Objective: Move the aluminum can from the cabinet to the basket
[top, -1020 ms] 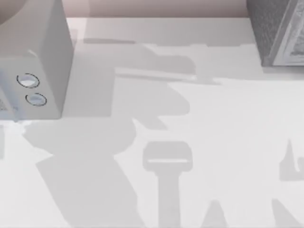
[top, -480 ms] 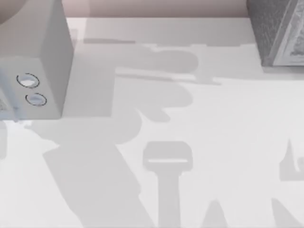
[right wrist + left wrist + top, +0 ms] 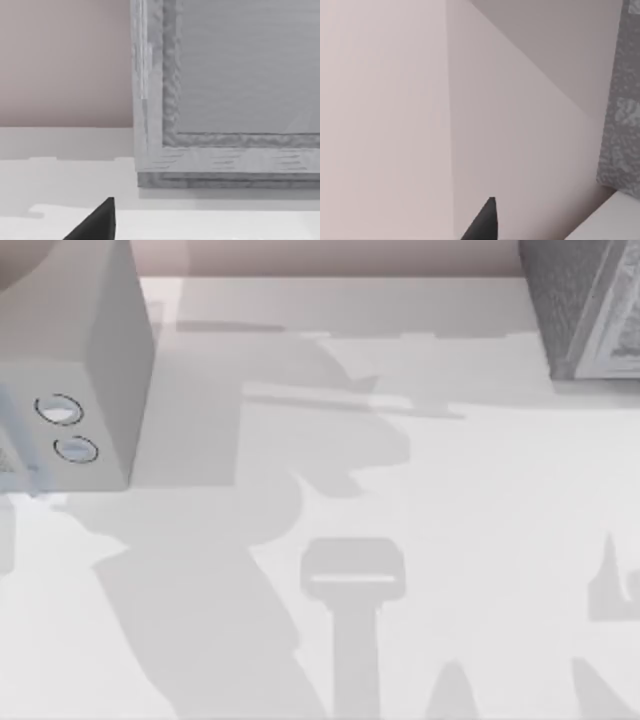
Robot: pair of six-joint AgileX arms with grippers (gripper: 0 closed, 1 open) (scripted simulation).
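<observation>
Grey boxes flank your white table (image 3: 470, 500): a smooth box (image 3: 95, 360) left, a speckled box (image 3: 580, 310) right. You cannot tell either claw's state.

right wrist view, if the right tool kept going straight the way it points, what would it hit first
Most likely the grey textured box standing on the white table: it sits straight ahead of the dark fingertip. Bare table lies between them, though the depth is hard to judge.
</observation>
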